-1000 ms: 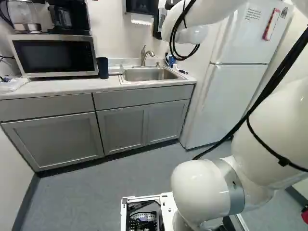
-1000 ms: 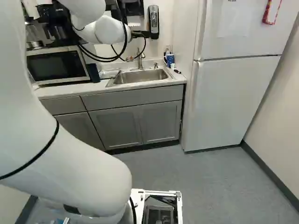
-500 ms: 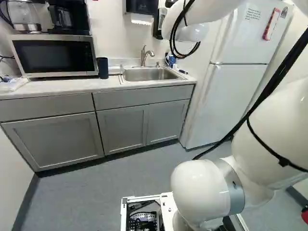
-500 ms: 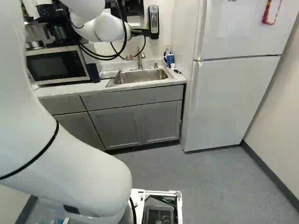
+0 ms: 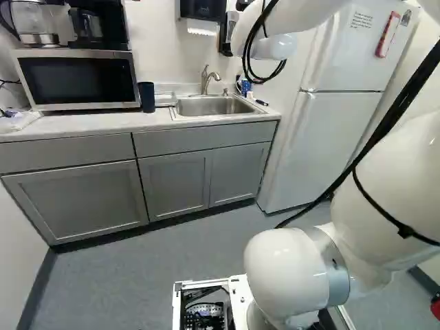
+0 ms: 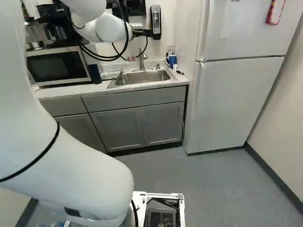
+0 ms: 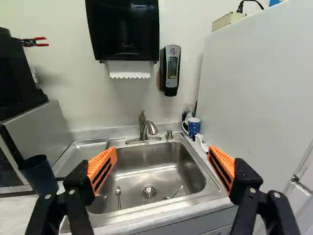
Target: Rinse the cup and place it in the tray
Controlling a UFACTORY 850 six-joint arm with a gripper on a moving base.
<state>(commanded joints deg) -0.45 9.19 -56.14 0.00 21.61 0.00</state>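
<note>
The dark-blue, straight-sided cup (image 5: 147, 97), our likeliest target, stands left of the steel sink (image 7: 151, 161) in the left base view, handy for rinsing, and here we are, black, orange-padded gripper (image 7: 162, 152) wide and empty, facing that sink, presumably leaving room to straddle the cup's body.

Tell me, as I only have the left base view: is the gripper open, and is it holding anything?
Observer: The wrist view shows the gripper open, with nothing gripped.
Operator: Is there anything on the bottom of the sink?
Observer: Yes, two metal utensils lie in the sink, one on each side of the drain.
Operator: And the mug by the refrigerator, is it plain?
Observer: No, the mug is blue with pale dots.
</note>
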